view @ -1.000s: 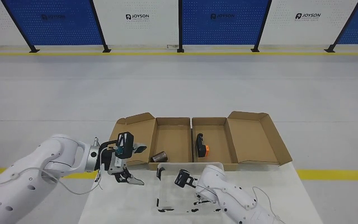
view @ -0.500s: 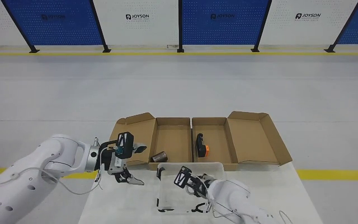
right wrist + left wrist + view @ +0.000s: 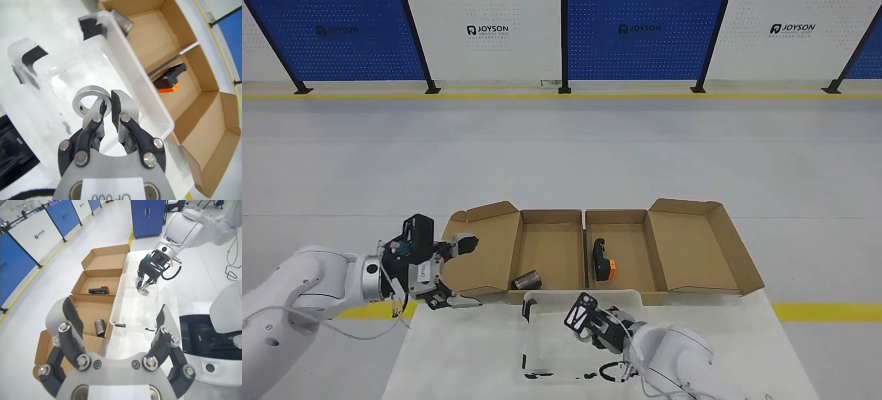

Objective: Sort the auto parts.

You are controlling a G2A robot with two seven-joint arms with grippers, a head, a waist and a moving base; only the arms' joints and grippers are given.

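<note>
**A:** The right tool (image 3: 108, 106) is clamped on a metal ring (image 3: 90, 90). Its own wrist view gives the grip: the rim sits pinched between the two pads (image 3: 115, 108), with one finger through the hole.

**B:** And where does the ring hang?

**A:** Over the clear bin (image 3: 117, 298). The left wrist view takes it from the side, with the ring dangling under the fingertips above the bin's floor.

**B:** The left tool (image 3: 115, 311)?

**A:** Spread wide with nothing between the fingers. The top view places it near the left edge of the tabletop (image 3: 472, 350), just beside the flap of the left box (image 3: 692, 245).

**B:** What does the top view add?

**A:** The layout. The two boxes lie open behind the bin, touching its far rim, with flaps folded out on both sides.

**B:** Count them for me.

**A:** There are two tools, one gripping and one open. There is one ring, in the grip. One metal cylinder (image 3: 99, 327) lies on its side in the left box. One black-and-orange part (image 3: 99, 291) lies in the right box. That makes three parts in all. There is one bin, and two boxes.
</note>
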